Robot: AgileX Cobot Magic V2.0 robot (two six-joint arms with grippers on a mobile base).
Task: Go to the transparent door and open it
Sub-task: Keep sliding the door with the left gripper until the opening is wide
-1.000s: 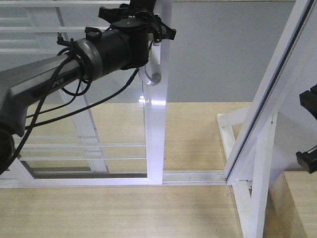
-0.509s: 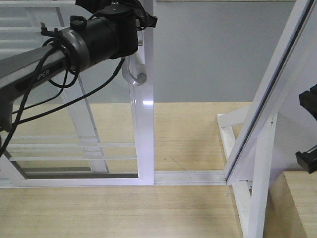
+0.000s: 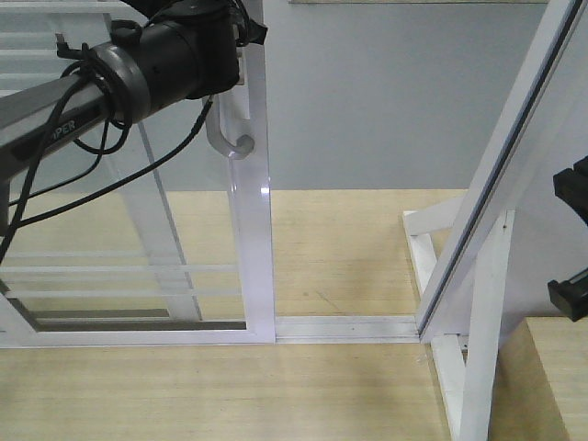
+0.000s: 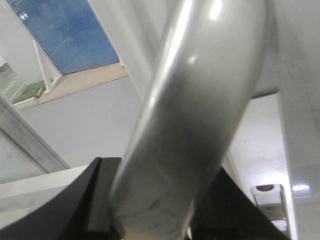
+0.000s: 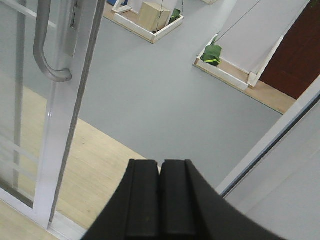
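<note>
The transparent door (image 3: 254, 230) is a clear glass panel in a glossy white frame, standing on a floor track at the left of the front view. Its grey curved handle (image 3: 229, 138) hangs on the right stile. My left gripper (image 3: 231, 32) is at the top of that handle and shut on it. In the left wrist view the handle (image 4: 200, 115) fills the frame, with black fingers (image 4: 92, 200) on either side of it. My right gripper (image 5: 160, 172) is shut on nothing, well to the right of the door (image 5: 67, 120) and handle (image 5: 45, 55).
A slanted white frame post (image 3: 501, 175) with a black gasket stands on a white brace (image 3: 478, 367) at the right. The floor track (image 3: 349, 327) runs between door and post. Another white-framed glass panel (image 3: 156, 239) lies behind the door. Parts of my right gripper (image 3: 571, 294) show at the right edge.
The door has slid left along its track with my left gripper on the handle. The gap between door stile and slanted post has widened. The right gripper has not moved.
</note>
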